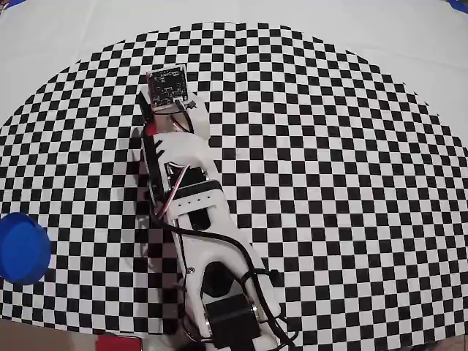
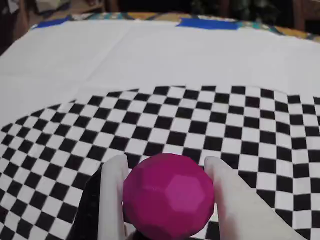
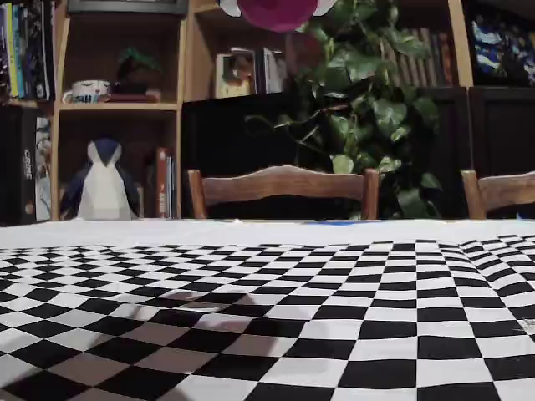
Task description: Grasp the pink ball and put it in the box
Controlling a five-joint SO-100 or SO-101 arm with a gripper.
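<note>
Jaws are closed on the pink ball, with white fingers pressed to both sides in the wrist view, and the gripper is seemingly raised well above the checkered cloth, while the box is seen at the overhead view's left edge.

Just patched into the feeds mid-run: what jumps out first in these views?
The pink ball fills the bottom of the wrist view, clamped between the white fingers of the gripper. In the fixed view it hangs at the very top edge, high above the checkered cloth. Overhead, the white arm stretches up the middle, and the blue box sits at the left edge.
</note>
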